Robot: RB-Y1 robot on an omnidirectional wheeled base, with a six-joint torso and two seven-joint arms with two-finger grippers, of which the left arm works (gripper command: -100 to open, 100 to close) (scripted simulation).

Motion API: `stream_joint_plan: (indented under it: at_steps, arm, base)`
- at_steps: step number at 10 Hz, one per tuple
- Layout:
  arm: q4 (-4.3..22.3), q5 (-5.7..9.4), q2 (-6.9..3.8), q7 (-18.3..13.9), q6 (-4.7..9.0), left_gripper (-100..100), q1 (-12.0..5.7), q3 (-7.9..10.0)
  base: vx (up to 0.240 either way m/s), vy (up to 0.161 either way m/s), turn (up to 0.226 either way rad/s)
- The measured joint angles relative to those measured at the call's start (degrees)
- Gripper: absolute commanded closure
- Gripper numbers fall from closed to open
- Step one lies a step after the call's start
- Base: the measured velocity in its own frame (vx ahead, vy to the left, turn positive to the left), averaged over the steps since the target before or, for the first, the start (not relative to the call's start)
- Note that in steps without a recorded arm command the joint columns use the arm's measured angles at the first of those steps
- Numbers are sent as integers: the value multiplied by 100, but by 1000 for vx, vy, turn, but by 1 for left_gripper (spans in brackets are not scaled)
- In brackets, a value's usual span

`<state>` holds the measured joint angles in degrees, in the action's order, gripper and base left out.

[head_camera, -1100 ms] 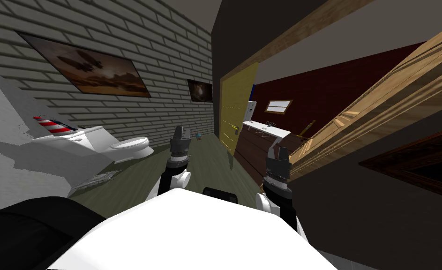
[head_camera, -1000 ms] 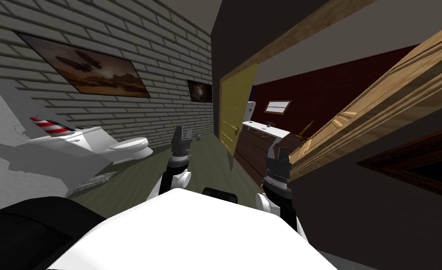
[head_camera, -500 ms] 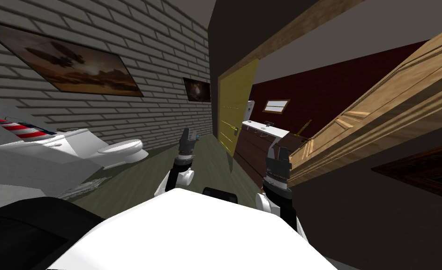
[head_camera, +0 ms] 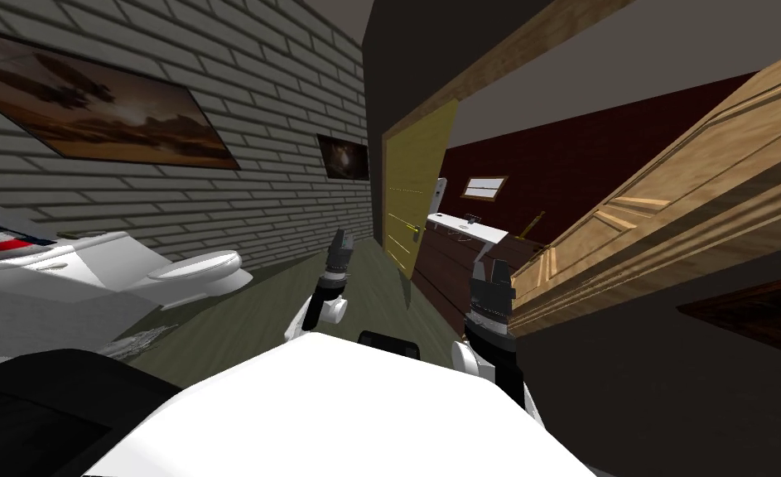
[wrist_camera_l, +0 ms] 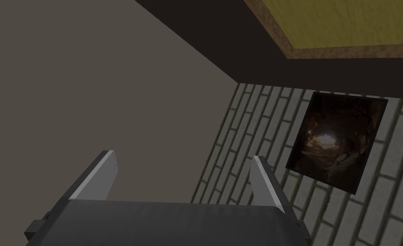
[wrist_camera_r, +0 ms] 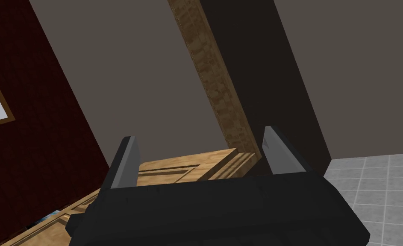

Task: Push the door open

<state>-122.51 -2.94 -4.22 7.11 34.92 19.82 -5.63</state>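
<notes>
A yellow door (head_camera: 407, 195) with a small handle (head_camera: 416, 233) stands ajar at the far side of a wood-framed doorway (head_camera: 504, 62). A light wooden panelled door (head_camera: 670, 207) slants across the near right. My left gripper (head_camera: 340, 245) is raised in front of the yellow door, short of it, fingers open and empty (wrist_camera_l: 183, 179); the yellow door's edge (wrist_camera_l: 350, 21) lies beyond them. My right gripper (head_camera: 489, 270) is held beside the panelled door's near end, open and empty (wrist_camera_r: 200, 158), above the panelled door (wrist_camera_r: 179, 171) and by the frame strip (wrist_camera_r: 213, 77).
A white toilet (head_camera: 194, 269) stands along the brick wall on the left, under a large picture (head_camera: 90, 103). A small picture (head_camera: 343, 157) hangs near the yellow door. Through the doorway are a dark wooden floor, white counter (head_camera: 463, 225) and dark red wall.
The left side of the head view has shifted: the toilet and pictures slid left as I moved forward. My left arm has moved right and forward toward the doorway. The right arm holds its place.
</notes>
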Motion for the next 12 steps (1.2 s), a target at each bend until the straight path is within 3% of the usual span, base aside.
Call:
stream_joint_plan:
  at_steps: [6,12]
  arm:
    - [732,-3,-52,-145,-75,-100,-399,-126]
    - [1592,2,-91,-320,-179,-100,-916,-245]
  base:
    - [93,38,-53]
    - [93,36,-64]
